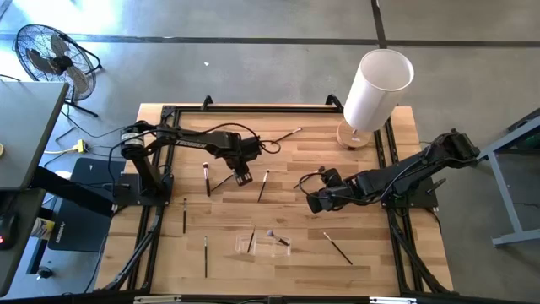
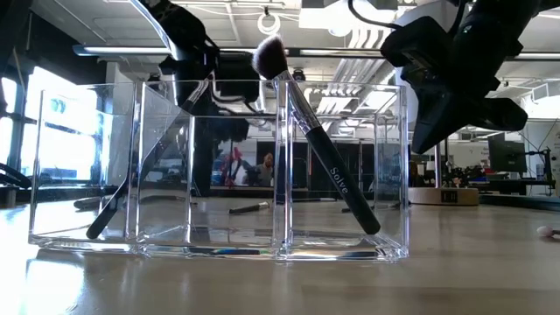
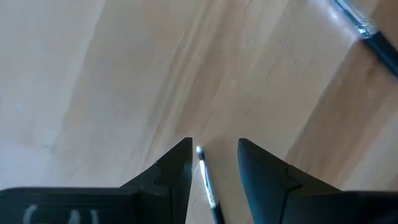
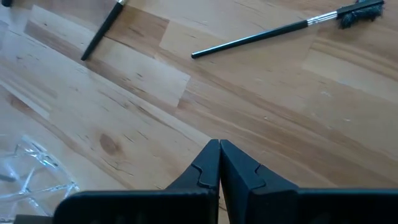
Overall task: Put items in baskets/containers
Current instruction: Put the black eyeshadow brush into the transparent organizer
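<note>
I see a table (image 1: pixel 371 245) of pale, matt wood planks with visible grain. The holder (image 2: pixel 219 175) looks like clear glossy plastic, and its brush (image 2: pixel 328 171) has a smooth black handle.

The scene is evenly and brightly lit from above, and only short, soft shadows are cast on the wooden tabletop (image 1: pixel 278 127). In the low view, ceiling lights are mirrored as glare in the clear holder (image 2: pixel 219 171), and the room behind is seen darker. In the left wrist view, the wood is rendered soft and blurred.
</note>
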